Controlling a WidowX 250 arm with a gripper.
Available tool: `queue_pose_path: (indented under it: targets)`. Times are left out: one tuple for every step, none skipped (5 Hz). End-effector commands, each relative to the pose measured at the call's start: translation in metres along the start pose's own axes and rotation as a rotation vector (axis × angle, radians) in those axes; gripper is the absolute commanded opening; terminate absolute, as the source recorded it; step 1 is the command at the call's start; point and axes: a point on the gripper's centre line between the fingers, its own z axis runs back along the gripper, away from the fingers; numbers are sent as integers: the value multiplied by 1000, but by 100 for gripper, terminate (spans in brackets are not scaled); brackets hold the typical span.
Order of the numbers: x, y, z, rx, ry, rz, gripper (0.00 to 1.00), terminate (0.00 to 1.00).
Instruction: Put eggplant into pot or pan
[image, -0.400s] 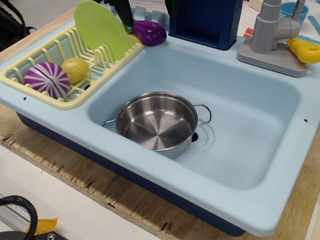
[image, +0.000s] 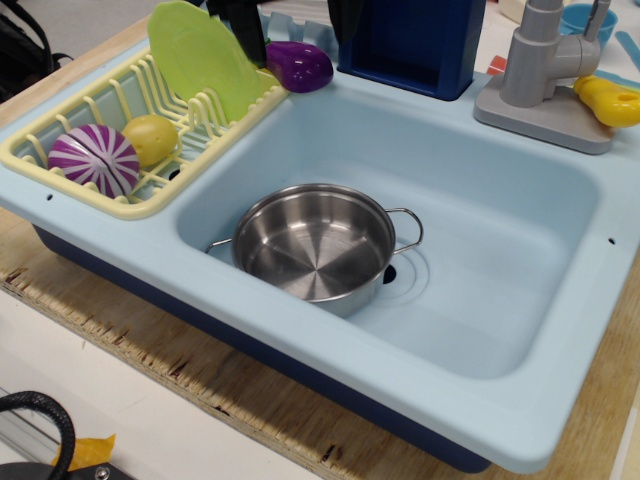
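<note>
The eggplant (image: 298, 65) lies on the back rim of the pale blue toy sink (image: 520, 330), just beside the corner of the yellow dish rack (image: 60, 120). The pincer (image: 290, 20) hangs right over it at the top edge, 2 dark fingers on either side, mostly cut off, but it is released. The pot (image: 318, 245) sits empty in the basin, well apart from the eggplant. In the rack stand a green plate (image: 200, 60), a striped ball (image: 94, 158) and a yellow piece (image: 152, 138). The sink rests on a wooden desk (image: 120, 320).
</note>
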Motion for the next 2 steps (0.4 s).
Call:
queue_pose_path:
  targets:
    - [8, 2, -1, -6, -36, 51, 100, 0]
    - [11, 0, -4, 2, -65, 96, 100, 0]
